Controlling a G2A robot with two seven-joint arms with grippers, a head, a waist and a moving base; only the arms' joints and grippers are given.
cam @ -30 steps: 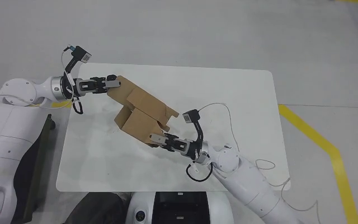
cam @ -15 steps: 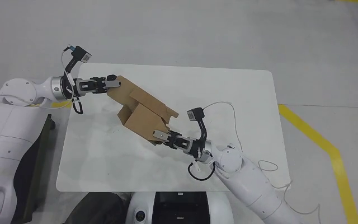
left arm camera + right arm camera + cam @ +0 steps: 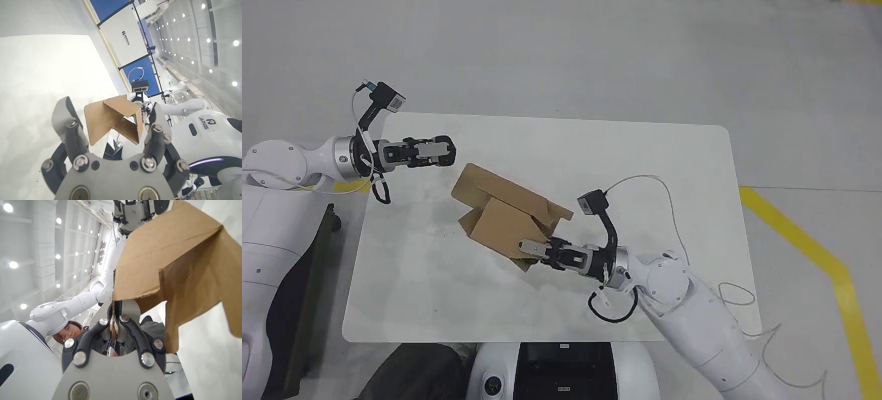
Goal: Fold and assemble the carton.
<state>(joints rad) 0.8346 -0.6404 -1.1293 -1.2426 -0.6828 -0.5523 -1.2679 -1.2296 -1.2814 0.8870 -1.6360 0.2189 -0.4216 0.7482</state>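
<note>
A brown cardboard carton, partly folded into an open tube with loose flaps, sits near the middle of the white table. My right gripper is shut on the carton's near edge; in the right wrist view the cardboard is pinched between its fingers. My left gripper is open at the table's far left, a short gap away from the carton. In the left wrist view the carton shows beyond the spread fingers, untouched.
A dark flat object lies off the table's left edge. A yellow floor line runs to the right of the table. The table's right half and far side hold nothing.
The left gripper has let go of the carton's far flap and now stands open. The right gripper has drawn the carton slightly toward the right and nearer side.
</note>
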